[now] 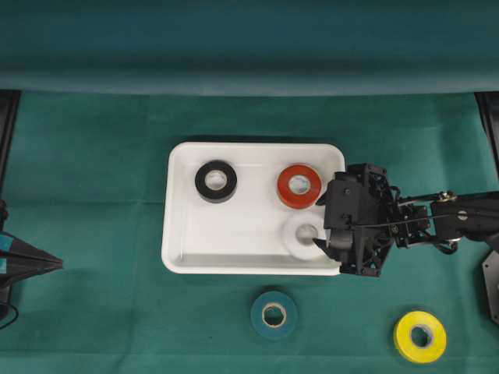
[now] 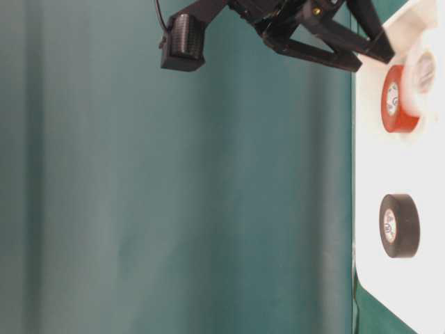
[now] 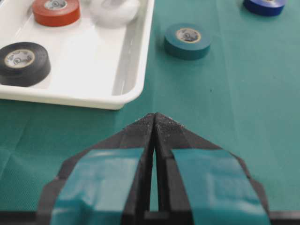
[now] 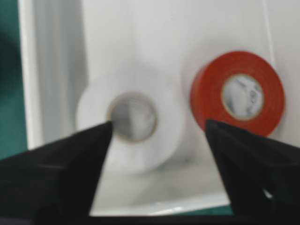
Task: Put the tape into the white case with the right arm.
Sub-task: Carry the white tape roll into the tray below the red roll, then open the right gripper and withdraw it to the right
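My right gripper (image 4: 157, 129) was parted wide above the near right corner of the white case (image 1: 183, 204), nothing between the fingers. In the right wrist view the white tape roll (image 4: 129, 124) was still dropping into the case below, one fingertip (image 4: 96, 138) overlapping its left edge and the other off to the right in front of the red roll. I couldn't tell whether that tip touched the roll or just hung above it.

White tape roll (image 1: 302, 234) was inside the case, close to the right wall, just below the red tape roll (image 1: 299, 186); the two looked nearly touching. Black tape roll (image 1: 216, 181) lay flat in the upper left of the case, well apart from both.

Outside the case, on the green cloth (image 1: 101, 195): teal tape roll (image 1: 274, 315) just below the case's near rim, yellow tape roll (image 1: 420, 336) further right. Left wrist view also caught a blue tape roll (image 3: 264, 5) at the frame's top edge.

My left gripper (image 3: 154, 123) was at the left edge of the table, fingertips pressed together, holding nothing, pointed at the case.
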Motion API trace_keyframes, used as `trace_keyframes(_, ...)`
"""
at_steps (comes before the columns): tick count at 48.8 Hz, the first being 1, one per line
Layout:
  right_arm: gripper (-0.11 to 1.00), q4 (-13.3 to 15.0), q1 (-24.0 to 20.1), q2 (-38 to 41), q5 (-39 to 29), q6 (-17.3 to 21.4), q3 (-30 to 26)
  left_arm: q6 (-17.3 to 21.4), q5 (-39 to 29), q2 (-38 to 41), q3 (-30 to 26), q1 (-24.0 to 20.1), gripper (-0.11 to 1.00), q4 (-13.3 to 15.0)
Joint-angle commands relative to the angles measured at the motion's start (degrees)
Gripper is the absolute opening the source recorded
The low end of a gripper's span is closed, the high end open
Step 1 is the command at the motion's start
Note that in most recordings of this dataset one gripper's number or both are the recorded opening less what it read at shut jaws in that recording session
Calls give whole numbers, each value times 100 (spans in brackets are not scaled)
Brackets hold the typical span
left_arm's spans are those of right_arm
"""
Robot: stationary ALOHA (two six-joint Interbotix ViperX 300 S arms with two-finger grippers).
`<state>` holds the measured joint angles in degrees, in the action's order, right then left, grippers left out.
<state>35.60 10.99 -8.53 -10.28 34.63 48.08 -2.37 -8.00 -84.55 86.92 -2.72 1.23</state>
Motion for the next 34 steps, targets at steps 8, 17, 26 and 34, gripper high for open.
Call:
trace_keyframes(8,72,9,9,-53,26,18,9,0,62,62,-70,-9,0,9)
trace_keyframes(17,72,9,9,-105,-18,18,88,0,62,53,-70,-9,0,9)
trace_keyframes(26,72,-9,9,-580,-18,88,554,0,62,53,-70,-9,0,9)
trace_keyframes(34,72,-26,9,-1195,9,211,1046,0,62,53,-70,-9,0,9)
